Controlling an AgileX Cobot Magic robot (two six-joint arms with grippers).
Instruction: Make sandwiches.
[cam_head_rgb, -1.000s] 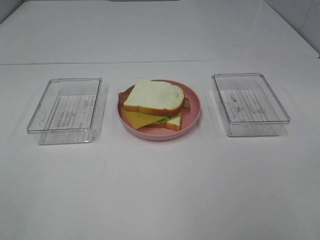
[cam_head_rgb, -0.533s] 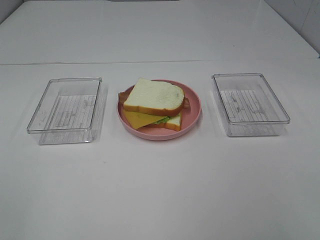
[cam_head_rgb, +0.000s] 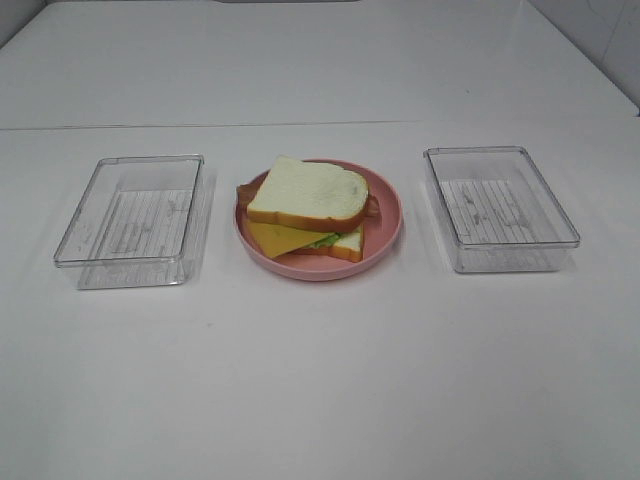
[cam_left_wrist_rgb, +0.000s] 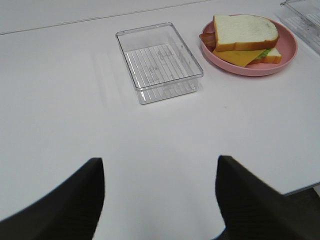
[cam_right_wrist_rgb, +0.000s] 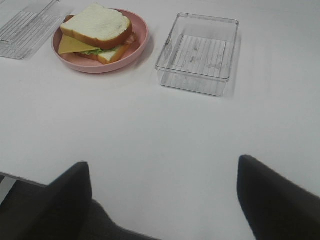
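A stacked toy sandwich (cam_head_rgb: 308, 205) (cam_left_wrist_rgb: 244, 39) (cam_right_wrist_rgb: 96, 32) rests on a round pink plate (cam_head_rgb: 388, 222) (cam_left_wrist_rgb: 287, 50) (cam_right_wrist_rgb: 140, 37) at the table's centre. White bread is on top, with yellow cheese, green lettuce and brown bacon ends showing below, over a second slice. Neither arm appears in the high view. My left gripper (cam_left_wrist_rgb: 160, 192) stands open over bare table, well short of the left tray. My right gripper (cam_right_wrist_rgb: 165, 195) is open too, near the table's front edge, with nothing between its fingers.
A clear plastic tray (cam_head_rgb: 130, 220) (cam_left_wrist_rgb: 159, 61) stands left of the plate, holding nothing. A second clear tray (cam_head_rgb: 498, 207) (cam_right_wrist_rgb: 198, 52) stands right of it, also bare inside. The white table's front edge shows in both wrist views.
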